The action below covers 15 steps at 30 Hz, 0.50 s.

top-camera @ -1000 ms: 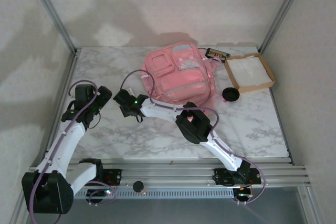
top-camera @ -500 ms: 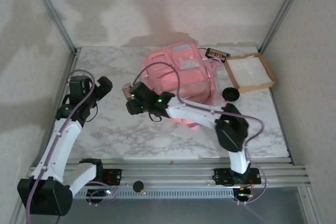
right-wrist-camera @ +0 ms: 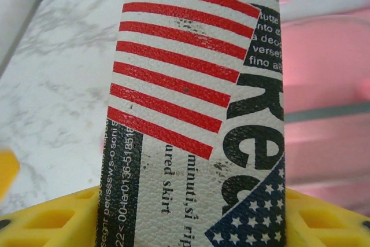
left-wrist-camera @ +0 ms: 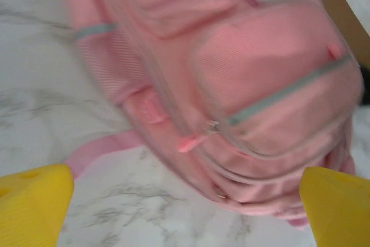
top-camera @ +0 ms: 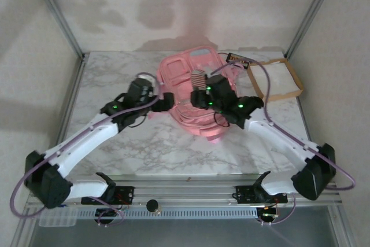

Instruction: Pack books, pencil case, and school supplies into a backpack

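The backpack (top-camera: 182, 67) lay mid-table (top-camera: 115, 73), puffy and soft. I judged it would slump and slide, so I'd pin it by a zip (left-wrist-camera: 277, 93) seam, not the padding. My left gripper (top-camera: 166, 101) hung spread wide just beside it. The striped case (right-wrist-camera: 191, 85) looked grainy, probably light and bendy. My right gripper (right-wrist-camera: 191, 219) pinched it across the middle, above the backpack.

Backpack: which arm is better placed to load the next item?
Right: its gripper holds the striped pencil case above the backpack; the left gripper is open and empty beside it.
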{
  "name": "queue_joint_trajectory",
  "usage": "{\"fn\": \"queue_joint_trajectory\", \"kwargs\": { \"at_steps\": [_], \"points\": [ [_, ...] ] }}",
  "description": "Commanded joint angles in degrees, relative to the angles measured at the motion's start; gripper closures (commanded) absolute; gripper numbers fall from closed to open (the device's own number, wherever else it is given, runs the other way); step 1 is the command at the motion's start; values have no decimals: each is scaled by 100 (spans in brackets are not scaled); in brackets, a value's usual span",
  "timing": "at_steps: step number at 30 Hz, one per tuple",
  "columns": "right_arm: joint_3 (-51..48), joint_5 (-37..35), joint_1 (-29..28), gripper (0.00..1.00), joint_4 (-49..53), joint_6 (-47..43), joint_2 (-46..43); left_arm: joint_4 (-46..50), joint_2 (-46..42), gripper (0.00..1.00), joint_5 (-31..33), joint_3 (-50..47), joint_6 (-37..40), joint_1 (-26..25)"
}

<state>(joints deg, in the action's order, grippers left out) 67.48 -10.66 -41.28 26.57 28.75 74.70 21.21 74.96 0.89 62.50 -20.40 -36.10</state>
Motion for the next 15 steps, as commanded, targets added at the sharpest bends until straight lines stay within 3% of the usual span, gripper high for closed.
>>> {"fn": "queue_joint_trajectory", "kwargs": {
  "at_steps": [1,6,12,15],
  "points": [
    [-347,223,572,41,394,53,-500,-114,601,1,553,422,855,-581],
    [-857,622,1293,40,524,-19,-1005,-370,1649,1,622,783,1765,-1171],
    [-1207,1044,1830,39,509,-105,-1151,-257,2646,1,544,1449,2349,-1292],
    [-1318,1174,2125,39,510,-128,-1157,-501,2824,0,888,1552,2656,-1356]
  ]
}}
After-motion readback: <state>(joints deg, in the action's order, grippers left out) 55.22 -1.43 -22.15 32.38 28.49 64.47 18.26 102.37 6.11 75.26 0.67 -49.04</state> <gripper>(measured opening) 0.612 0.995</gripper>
